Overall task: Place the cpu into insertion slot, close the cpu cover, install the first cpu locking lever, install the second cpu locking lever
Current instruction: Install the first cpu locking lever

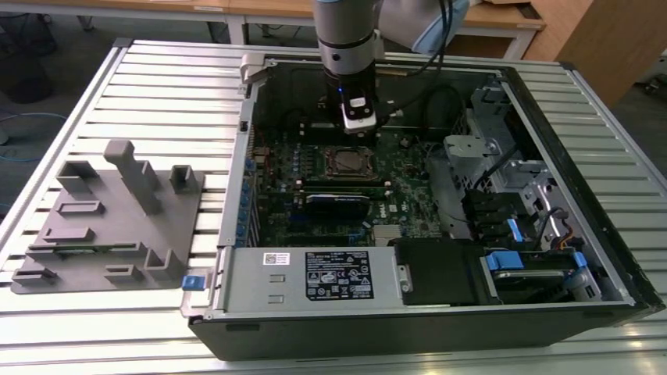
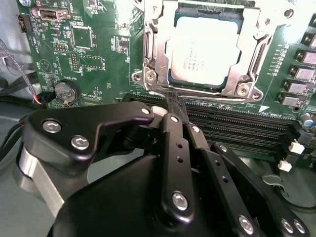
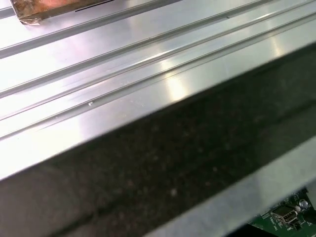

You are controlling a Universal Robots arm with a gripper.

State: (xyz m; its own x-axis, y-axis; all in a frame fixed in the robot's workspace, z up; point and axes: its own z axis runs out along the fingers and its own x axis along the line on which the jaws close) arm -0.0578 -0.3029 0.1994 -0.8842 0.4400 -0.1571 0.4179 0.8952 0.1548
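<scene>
The cpu [image 2: 205, 49] lies flat in the insertion slot [image 1: 349, 162] on the green motherboard [image 2: 94, 44], its silver face up. The cpu cover [image 2: 153, 54], a silvery metal frame, lies down around the chip. In the second wrist view my gripper [image 2: 174, 102] has its black fingers [image 2: 170, 143] drawn together, the tips at the socket frame's edge beside a thin lever wire. The tips do not hold that wire. In the exterior view the gripper [image 1: 358, 129] hangs inside the open computer case, just behind the socket.
Long black memory slots [image 2: 237, 123] run beside the socket, and a coin battery [image 2: 64, 91] sits nearby. The case holds a power supply [image 1: 312, 273], drive cage [image 1: 521, 203] and black card [image 1: 339, 205]. A grey fixture plate [image 1: 109, 226] lies on the slatted table [image 3: 123, 59].
</scene>
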